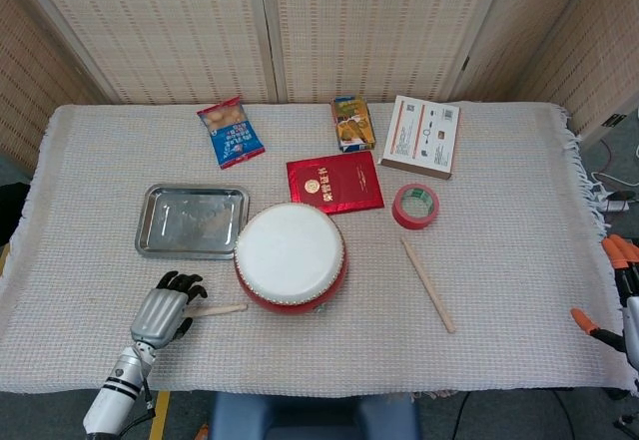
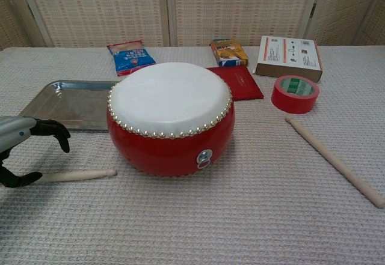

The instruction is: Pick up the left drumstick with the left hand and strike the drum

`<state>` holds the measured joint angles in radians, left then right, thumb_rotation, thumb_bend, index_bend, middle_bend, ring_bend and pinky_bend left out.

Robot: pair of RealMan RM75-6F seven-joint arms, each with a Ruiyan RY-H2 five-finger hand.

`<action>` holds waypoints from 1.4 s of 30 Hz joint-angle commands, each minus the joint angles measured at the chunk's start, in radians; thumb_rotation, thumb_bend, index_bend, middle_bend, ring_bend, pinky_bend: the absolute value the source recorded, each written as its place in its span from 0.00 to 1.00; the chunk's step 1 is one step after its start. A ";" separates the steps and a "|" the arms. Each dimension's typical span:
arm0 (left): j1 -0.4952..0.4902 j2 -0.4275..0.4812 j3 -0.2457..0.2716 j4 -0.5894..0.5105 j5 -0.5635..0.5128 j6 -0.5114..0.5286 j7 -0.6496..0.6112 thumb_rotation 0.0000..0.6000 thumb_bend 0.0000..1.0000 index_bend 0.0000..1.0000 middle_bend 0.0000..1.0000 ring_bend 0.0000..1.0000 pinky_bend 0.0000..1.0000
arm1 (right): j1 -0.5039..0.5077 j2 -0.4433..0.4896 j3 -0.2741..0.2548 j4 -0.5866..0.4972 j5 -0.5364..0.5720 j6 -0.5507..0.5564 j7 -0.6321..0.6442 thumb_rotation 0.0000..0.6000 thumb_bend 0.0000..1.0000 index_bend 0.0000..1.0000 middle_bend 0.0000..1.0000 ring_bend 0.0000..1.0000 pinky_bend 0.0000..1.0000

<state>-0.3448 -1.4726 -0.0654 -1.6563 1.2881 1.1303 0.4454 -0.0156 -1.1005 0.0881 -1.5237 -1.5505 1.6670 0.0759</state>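
Observation:
The red drum [image 1: 291,256] [image 2: 171,118] with its white skin stands mid-table. The left drumstick [image 1: 218,310] [image 2: 78,175] lies flat on the cloth to the drum's left. My left hand [image 1: 162,310] [image 2: 21,148] hovers over the stick's outer end, fingers curved and apart, nothing gripped between them. The thumb [image 2: 21,179] lies low beside the stick. Only the orange-tipped fingers, thumb and part of the palm of my right hand [image 1: 621,290] show at the right table edge; their pose is unclear. A second drumstick [image 1: 427,283] [image 2: 334,160] lies to the right of the drum.
A steel tray [image 1: 192,220] [image 2: 66,104] sits behind the left hand. A red tape roll [image 1: 415,206], red booklet [image 1: 334,183], snack bag [image 1: 231,133], small carton [image 1: 351,123] and a white box [image 1: 423,136] lie beyond the drum.

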 commanded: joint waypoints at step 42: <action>-0.098 -0.107 0.022 0.013 -0.188 -0.041 0.052 1.00 0.34 0.53 0.21 0.15 0.10 | -0.001 0.001 0.001 -0.006 0.018 -0.034 0.001 1.00 0.12 0.05 0.05 0.00 0.00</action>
<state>-0.4423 -1.5792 -0.0430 -1.6442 1.1012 1.0898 0.4986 -0.0168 -1.0994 0.0890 -1.5295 -1.5325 1.6326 0.0768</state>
